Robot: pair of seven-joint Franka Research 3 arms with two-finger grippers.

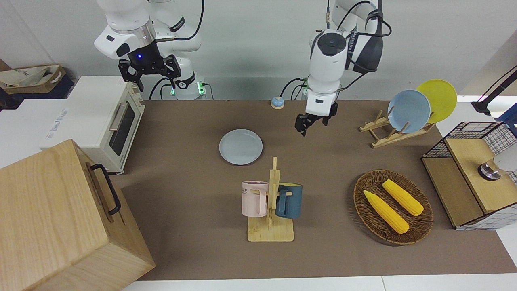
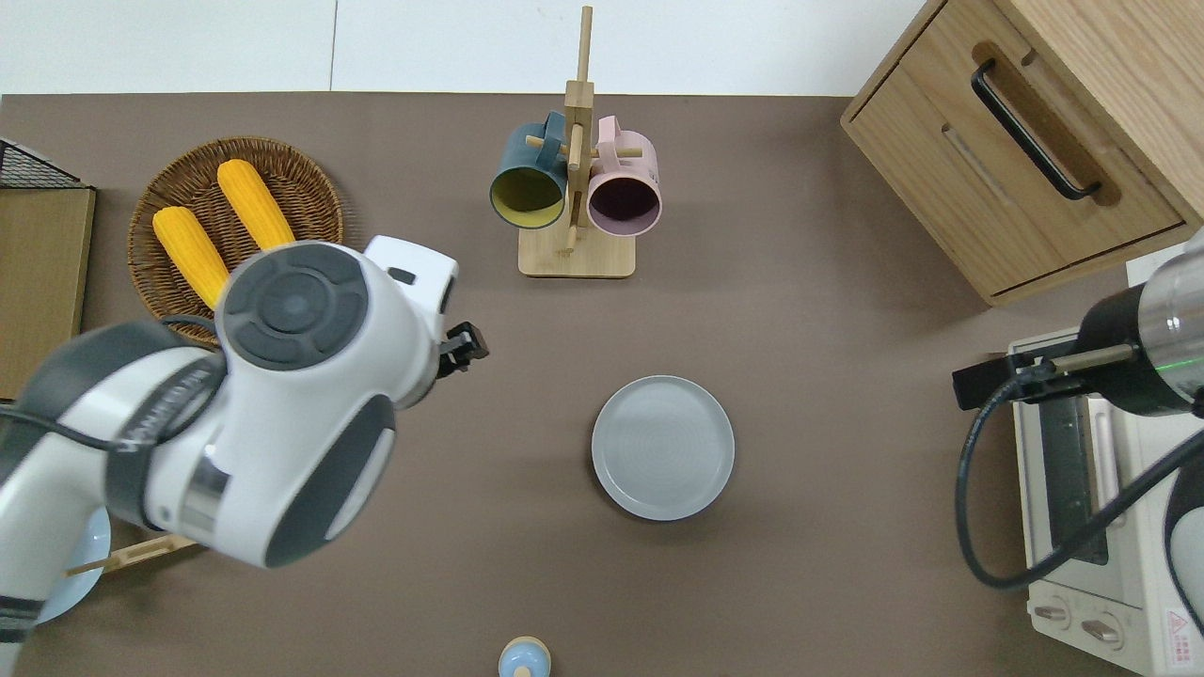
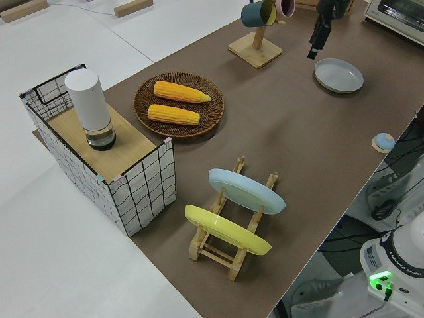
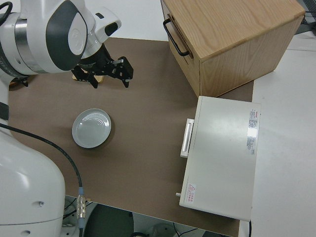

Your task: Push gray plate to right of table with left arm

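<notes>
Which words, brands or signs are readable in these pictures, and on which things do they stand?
"FRANKA EMIKA": on the arm base in the left side view.
Pink mug: letters ending "ME"; the rest is hidden.
Toaster oven: a red warning triangle and a label strip, too small to read.
Left arm: lettering on the dark band, blurred.

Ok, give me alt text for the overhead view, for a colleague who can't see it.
A gray plate lies flat on the brown table, with the left gripper raised over bare table toward the left arm's end of it, not touching it. Farther from the robots stand a mug rack and a basket of corn.
</notes>
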